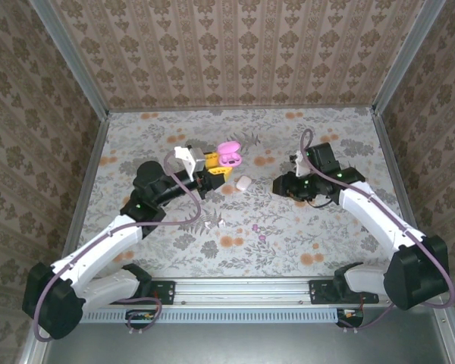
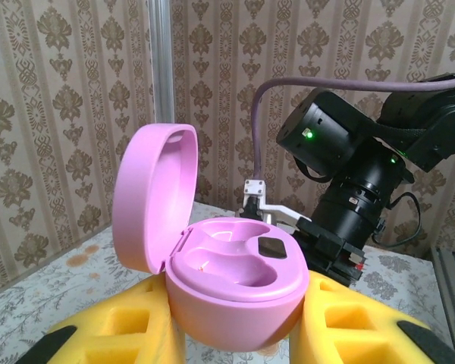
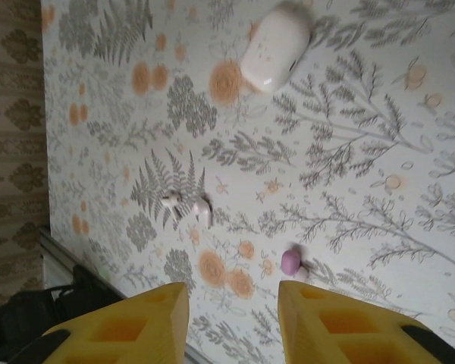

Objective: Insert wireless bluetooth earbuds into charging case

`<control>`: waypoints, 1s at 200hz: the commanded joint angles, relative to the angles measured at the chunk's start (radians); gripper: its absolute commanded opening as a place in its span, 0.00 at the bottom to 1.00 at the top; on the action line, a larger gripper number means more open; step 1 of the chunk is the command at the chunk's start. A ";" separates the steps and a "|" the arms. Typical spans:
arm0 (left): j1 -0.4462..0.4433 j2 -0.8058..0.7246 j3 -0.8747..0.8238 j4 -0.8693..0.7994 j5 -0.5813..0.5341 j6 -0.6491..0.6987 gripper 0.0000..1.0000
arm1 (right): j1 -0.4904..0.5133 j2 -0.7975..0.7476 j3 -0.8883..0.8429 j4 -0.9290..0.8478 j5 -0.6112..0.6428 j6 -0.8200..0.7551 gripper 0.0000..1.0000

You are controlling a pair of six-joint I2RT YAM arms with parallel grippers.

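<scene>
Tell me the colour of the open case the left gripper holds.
The open hinged case is pink throughout; left wrist view.

A white closed pod [image 3: 275, 49] lies on the flower-printed tablecloth [image 3: 349, 152] well ahead of the right gripper [image 3: 231, 294], slightly off to one side, while a pair of small white earbuds [image 3: 188, 206] lies side by side nearer to that gripper, just ahead of its other finger. Beyond the left gripper [image 2: 239, 326] stands a wall of brown damask wallpaper [image 2: 61, 114], with an upright metal post [image 2: 159, 68] in front of it
</scene>
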 commanded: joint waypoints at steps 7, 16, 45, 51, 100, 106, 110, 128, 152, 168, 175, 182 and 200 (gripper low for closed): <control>0.007 -0.040 -0.019 0.025 -0.031 0.004 0.30 | 0.042 0.035 -0.006 -0.077 0.025 0.010 0.37; 0.006 -0.047 -0.022 0.020 -0.033 0.007 0.31 | 0.053 0.046 -0.001 -0.089 0.031 0.005 0.37; 0.006 -0.065 -0.026 0.003 -0.045 0.011 0.30 | 0.082 0.063 -0.007 -0.102 0.047 0.010 0.38; 0.006 -0.066 -0.028 0.002 -0.047 0.011 0.30 | 0.087 0.067 -0.009 -0.101 0.049 0.010 0.38; 0.006 -0.067 -0.016 -0.007 -0.053 0.016 0.31 | 0.117 0.093 -0.001 -0.118 0.066 0.015 0.38; 0.006 -0.066 -0.015 -0.009 -0.053 0.016 0.31 | 0.119 0.095 -0.001 -0.121 0.066 0.013 0.38; 0.006 -0.066 -0.015 -0.008 -0.053 0.017 0.31 | 0.123 0.096 0.001 -0.124 0.068 0.012 0.37; 0.006 -0.066 -0.019 -0.011 -0.062 0.016 0.31 | 0.126 0.101 -0.005 -0.134 0.079 0.009 0.38; 0.006 -0.063 -0.022 -0.014 -0.079 0.020 0.30 | 0.133 0.107 -0.001 -0.163 0.094 0.005 0.36; 0.006 -0.062 -0.015 -0.022 -0.088 0.025 0.30 | 0.139 0.106 -0.002 -0.172 0.099 0.007 0.36; 0.006 -0.064 -0.013 -0.026 -0.089 0.026 0.30 | 0.141 0.105 -0.005 -0.170 0.103 0.009 0.36; 0.006 -0.064 -0.011 -0.029 -0.091 0.028 0.30 | 0.144 0.105 -0.010 -0.166 0.108 0.012 0.36; 0.005 -0.067 -0.008 -0.037 -0.093 0.026 0.30 | 0.151 0.114 -0.018 -0.142 0.107 0.022 0.36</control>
